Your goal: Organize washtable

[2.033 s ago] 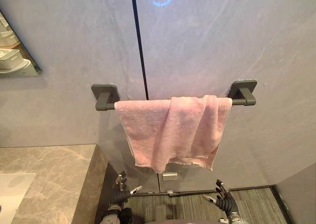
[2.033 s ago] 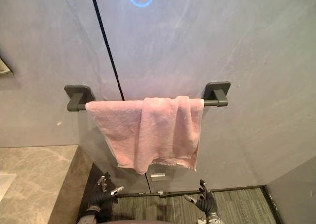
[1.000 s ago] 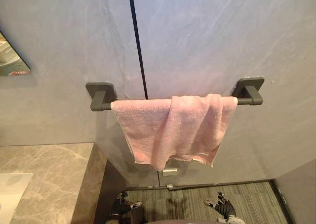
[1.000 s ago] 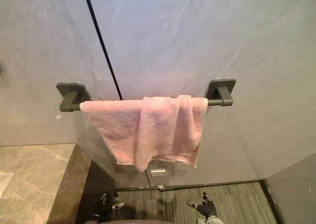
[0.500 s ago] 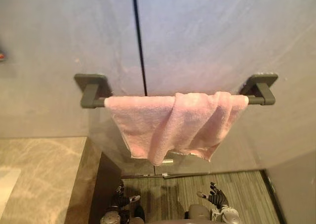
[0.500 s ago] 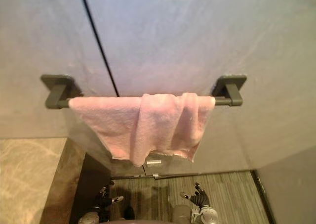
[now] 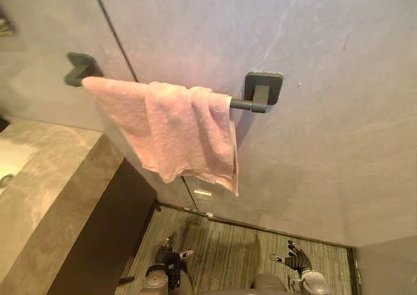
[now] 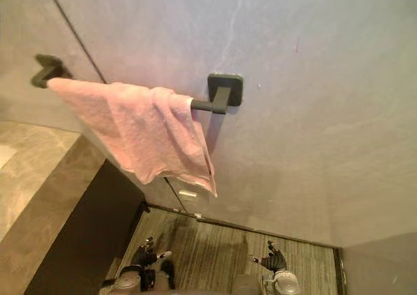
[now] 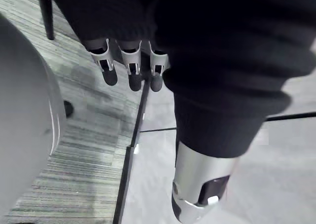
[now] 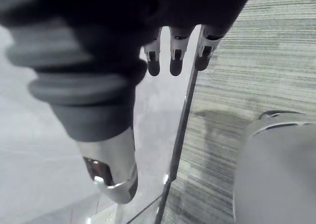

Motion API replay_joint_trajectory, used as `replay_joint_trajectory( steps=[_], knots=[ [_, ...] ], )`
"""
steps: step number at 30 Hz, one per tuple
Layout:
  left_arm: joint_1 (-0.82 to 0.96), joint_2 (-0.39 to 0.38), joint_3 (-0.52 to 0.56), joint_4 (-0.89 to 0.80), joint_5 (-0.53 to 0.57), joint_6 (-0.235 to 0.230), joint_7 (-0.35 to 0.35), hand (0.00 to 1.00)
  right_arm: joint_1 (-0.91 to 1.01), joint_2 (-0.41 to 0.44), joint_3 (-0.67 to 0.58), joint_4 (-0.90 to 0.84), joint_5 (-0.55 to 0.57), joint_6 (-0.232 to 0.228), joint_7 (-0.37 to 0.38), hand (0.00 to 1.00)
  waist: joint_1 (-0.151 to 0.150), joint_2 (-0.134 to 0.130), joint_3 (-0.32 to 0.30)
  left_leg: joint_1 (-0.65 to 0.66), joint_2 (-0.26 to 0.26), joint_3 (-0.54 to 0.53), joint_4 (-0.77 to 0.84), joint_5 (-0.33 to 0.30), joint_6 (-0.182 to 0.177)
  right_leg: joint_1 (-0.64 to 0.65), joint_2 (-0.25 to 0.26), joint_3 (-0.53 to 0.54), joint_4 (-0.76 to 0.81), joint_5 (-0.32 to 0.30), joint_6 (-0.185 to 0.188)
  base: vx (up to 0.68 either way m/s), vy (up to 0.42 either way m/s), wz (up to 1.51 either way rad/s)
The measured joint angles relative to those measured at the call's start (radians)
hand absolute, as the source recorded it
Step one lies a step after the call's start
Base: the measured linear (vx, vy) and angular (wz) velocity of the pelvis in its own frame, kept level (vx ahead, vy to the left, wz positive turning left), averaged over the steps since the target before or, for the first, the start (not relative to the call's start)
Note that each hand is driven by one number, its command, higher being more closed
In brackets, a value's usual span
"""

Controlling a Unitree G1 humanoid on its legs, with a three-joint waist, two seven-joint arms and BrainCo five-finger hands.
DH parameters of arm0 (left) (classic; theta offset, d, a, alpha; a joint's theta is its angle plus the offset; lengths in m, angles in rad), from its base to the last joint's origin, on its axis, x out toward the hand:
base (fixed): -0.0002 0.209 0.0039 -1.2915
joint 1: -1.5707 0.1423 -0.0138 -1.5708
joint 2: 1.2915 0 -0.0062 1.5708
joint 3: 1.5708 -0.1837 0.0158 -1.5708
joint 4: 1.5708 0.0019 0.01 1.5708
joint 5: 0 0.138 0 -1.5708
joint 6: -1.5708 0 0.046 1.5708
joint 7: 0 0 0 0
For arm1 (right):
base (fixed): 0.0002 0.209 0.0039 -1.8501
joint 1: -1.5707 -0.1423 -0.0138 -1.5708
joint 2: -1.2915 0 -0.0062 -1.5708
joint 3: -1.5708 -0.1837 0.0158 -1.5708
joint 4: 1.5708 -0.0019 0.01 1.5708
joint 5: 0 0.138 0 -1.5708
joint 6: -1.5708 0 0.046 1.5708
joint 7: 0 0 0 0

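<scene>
Below towel bar point(image 7: 244, 104), left hand point(image 7: 171, 259) and right hand point(image 7: 294, 262) are held slack, empty; pink towel point(image 7: 169, 129) could be dragged off by lopsided pulling.

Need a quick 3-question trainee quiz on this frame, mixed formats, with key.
1. True or false: the pink terry towel is draped over the dark grey wall-mounted bar.
2. Multiple choice: the left hand and the right hand hang low above the floor. What do they hold?
A. the towel
B. nothing, fingers relaxed
C. a bottle
3. Fill in: the grey marble counter lies to the robot's ___ of the towel.

Key: 1 true; 2 B; 3 left.
</scene>
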Motion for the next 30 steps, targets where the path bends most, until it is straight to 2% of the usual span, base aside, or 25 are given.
replay_joint_trajectory(
  steps=[1, 2, 3, 4, 5, 6, 7, 9, 13, 14, 15, 17, 18, 20, 21, 23, 24, 25, 26, 27, 28, 29, 30],
  knots=[
    [-0.007, -0.002, 0.000, 0.006, 0.000, 0.005, 0.000, 0.00, 0.007, 0.006, -0.004, 0.000, 0.000, 0.001, -0.001, 0.00, -0.007, 0.003, -0.001, 0.011, 0.006, 0.065, 0.090, -0.066, 0.022, 0.010, 0.000, -0.046, -0.022, 0.016, -0.002, -0.16, -0.062, 1.11],
    [-0.006, -0.004, 0.000, 0.012, 0.000, 0.011, -0.002, 0.00, 0.014, 0.008, -0.015, -0.002, 0.003, 0.001, -0.002, 0.00, -0.009, 0.010, -0.005, 0.023, 0.018, 0.097, 0.127, -0.093, 0.030, 0.024, 0.000, -0.079, -0.034, 0.024, -0.001, -0.11, -0.007, 1.64],
    [-0.012, -0.010, 0.001, 0.021, 0.001, 0.016, -0.004, 0.00, 0.018, 0.005, -0.047, 0.000, 0.003, 0.007, -0.011, 0.00, -0.028, 0.037, -0.010, 0.031, 0.039, 0.157, 0.102, -0.126, 0.028, 0.039, 0.014, -0.163, -0.034, 0.034, -0.003, -0.09, 0.014, 1.68],
    [-0.015, -0.009, 0.000, 0.019, 0.001, 0.017, -0.005, 0.00, 0.015, 0.009, -0.065, 0.002, 0.003, 0.015, -0.017, 0.00, -0.032, 0.030, -0.010, 0.025, 0.016, 0.158, 0.049, -0.115, 0.043, 0.038, 0.016, -0.181, -0.040, 0.035, -0.007, -0.10, 0.025, 1.89],
    [-0.014, -0.002, -0.007, 0.016, 0.003, 0.017, -0.005, 0.00, 0.015, 0.021, -0.072, 0.004, 0.004, 0.019, -0.018, 0.00, -0.034, 0.028, -0.011, 0.047, -0.023, 0.126, -0.058, -0.083, 0.058, 0.036, 0.028, -0.172, -0.093, 0.037, -0.012, -0.15, 0.023, 1.50],
    [-0.019, 0.012, -0.013, 0.017, 0.003, 0.022, -0.005, 0.00, 0.021, 0.031, -0.073, 0.013, 0.004, 0.019, -0.019, 0.00, -0.041, 0.003, -0.026, 0.087, -0.072, 0.092, -0.213, -0.032, 0.070, 0.059, 0.041, -0.182, -0.163, 0.071, -0.004, -0.12, 0.069, 1.48],
    [-0.015, 0.032, -0.013, 0.024, 0.004, 0.026, -0.005, 0.00, 0.013, 0.053, -0.083, 0.023, 0.004, 0.018, -0.018, 0.00, -0.038, -0.006, -0.028, 0.123, -0.087, 0.098, -0.323, 0.011, 0.075, 0.086, 0.028, -0.234, -0.213, 0.112, 0.007, -0.11, 0.060, 1.40],
    [0.018, 0.034, -0.009, 0.037, 0.019, 0.036, -0.005, 0.00, -0.006, 0.071, -0.107, 0.033, 0.006, 0.016, -0.019, 0.00, -0.025, 0.011, -0.023, 0.187, -0.115, 0.079, -0.495, 0.137, 0.092, 0.111, 0.030, -0.291, -0.222, 0.127, 0.012, -0.11, 0.070, 0.94],
    [0.042, 0.050, 0.004, 0.047, 0.022, 0.035, -0.006, 0.00, -0.014, 0.096, -0.102, 0.040, 0.006, 0.016, -0.020, 0.00, -0.019, 0.014, -0.020, 0.195, -0.128, 0.018, -0.504, 0.153, 0.110, 0.151, 0.029, -0.320, -0.225, 0.123, 0.008, -0.12, 0.035, 0.45],
    [0.042, 0.050, 0.004, 0.049, 0.023, 0.035, -0.006, 0.00, -0.015, 0.096, -0.100, 0.040, 0.008, 0.016, -0.020, 0.00, -0.020, 0.020, -0.015, 0.184, -0.128, -0.011, -0.504, 0.152, 0.109, 0.150, 0.057, -0.249, -0.222, 0.087, 0.009, -0.18, -0.020, 0.74],
    [0.040, 0.053, 0.005, 0.056, 0.024, 0.035, -0.006, 0.00, -0.020, 0.096, -0.101, 0.039, 0.009, 0.015, -0.020, 0.00, -0.035, 0.021, -0.012, 0.171, -0.132, -0.054, -0.504, 0.153, 0.114, 0.131, 0.117, -0.081, -0.217, 0.045, -0.022, -0.18, -0.043, 0.89],
    [0.041, 0.055, 0.013, 0.062, 0.024, 0.035, -0.007, 0.00, -0.018, 0.090, -0.101, 0.039, 0.011, 0.014, -0.020, 0.00, -0.043, 0.001, -0.018, 0.157, -0.146, -0.088, -0.505, 0.154, 0.115, 0.120, 0.176, 0.075, -0.211, 0.037, -0.032, -0.11, -0.068, 1.08],
    [0.040, 0.051, 0.030, 0.061, 0.025, 0.033, -0.007, 0.00, -0.012, 0.090, -0.103, 0.039, 0.026, 0.015, -0.021, 0.00, -0.041, 0.000, -0.018, 0.140, -0.162, -0.113, -0.504, 0.153, 0.115, 0.118, 0.195, 0.107, -0.209, 0.024, -0.028, -0.03, -0.059, 1.12],
    [0.040, 0.049, 0.048, 0.062, 0.023, 0.032, -0.007, 0.00, -0.010, 0.087, -0.112, 0.039, 0.030, 0.015, -0.020, 0.00, -0.033, -0.011, -0.013, 0.126, -0.173, -0.140, -0.504, 0.154, 0.115, 0.119, 0.182, 0.052, -0.214, 0.024, -0.027, 0.03, -0.017, 0.97],
    [0.039, 0.049, 0.056, 0.061, 0.023, 0.032, -0.006, 0.00, -0.011, 0.088, -0.114, 0.039, 0.040, 0.014, -0.021, 0.00, -0.027, -0.011, -0.013, 0.117, -0.183, -0.149, -0.503, 0.160, 0.121, 0.135, 0.163, -0.008, -0.214, 0.031, -0.013, 0.05, 0.021, 1.28],
    [0.039, 0.040, 0.092, 0.059, 0.024, 0.032, -0.007, 0.00, -0.001, 0.093, -0.127, 0.042, 0.045, 0.015, -0.022, 0.00, -0.027, -0.027, -0.012, 0.115, -0.196, -0.083, -0.490, 0.152, 0.136, 0.180, 0.126, -0.116, -0.211, 0.035, -0.009, 0.11, 0.038, 1.51],
    [0.042, 0.033, 0.111, 0.044, 0.025, 0.031, -0.007, 0.00, 0.009, 0.089, -0.142, 0.045, 0.045, 0.016, -0.021, 0.00, -0.024, -0.024, -0.008, 0.083, -0.166, 0.032, -0.402, 0.170, 0.184, 0.186, 0.117, -0.155, -0.155, 0.035, -0.010, 0.18, 0.081, 1.50],
    [0.037, 0.023, 0.126, 0.022, 0.023, 0.032, -0.005, 0.00, -0.014, 0.077, -0.152, 0.051, 0.044, 0.017, -0.021, 0.00, -0.009, 0.000, 0.006, 0.052, -0.150, 0.097, -0.334, 0.189, 0.234, 0.103, 0.099, -0.138, 0.020, 0.034, -0.014, 0.16, 0.067, 1.35],
    [0.032, 0.010, 0.138, 0.020, 0.023, 0.030, -0.005, 0.00, -0.028, 0.071, -0.151, 0.053, 0.044, 0.015, -0.022, 0.00, -0.009, 0.024, 0.023, 0.031, -0.137, 0.111, -0.310, 0.197, 0.243, 0.056, 0.097, -0.105, 0.054, 0.006, -0.030, 0.09, 0.162, 1.10],
    [0.032, 0.020, 0.184, 0.013, 0.008, 0.030, -0.006, 0.00, -0.047, 0.091, -0.141, 0.053, 0.044, 0.015, -0.022, 0.00, 0.004, -0.021, 0.032, 0.004, -0.154, 0.161, -0.265, 0.181, 0.206, 0.054, 0.040, -0.061, -0.103, 0.140, -0.049, 0.06, 0.111, 1.27],
    [0.021, 0.039, 0.213, 0.014, -0.002, 0.028, -0.004, 0.00, -0.055, 0.115, -0.144, 0.059, 0.044, 0.013, -0.024, 0.00, 0.002, -0.053, 0.046, -0.028, -0.134, 0.207, -0.165, 0.078, 0.194, 0.101, 0.005, -0.051, -0.131, 0.094, 0.005, 0.07, 0.105, 1.21],
    [0.014, 0.041, 0.228, 0.016, -0.004, 0.030, -0.003, 0.00, -0.064, 0.117, -0.143, 0.070, 0.044, 0.016, -0.028, 0.00, 0.004, -0.062, 0.049, -0.037, -0.110, 0.209, -0.142, 0.045, 0.183, 0.116, -0.005, -0.064, -0.148, 0.087, 0.014, 0.07, 0.064, 0.92],
    [0.013, 0.039, 0.240, 0.014, -0.007, 0.028, 0.000, 0.00, -0.085, 0.110, -0.136, 0.076, 0.041, 0.016, -0.034, 0.00, 0.003, -0.066, 0.049, -0.048, -0.047, 0.196, -0.130, 0.015, 0.131, 0.122, -0.031, -0.067, -0.159, 0.095, 0.031, 0.05, 0.109, 0.38]
  ],
)
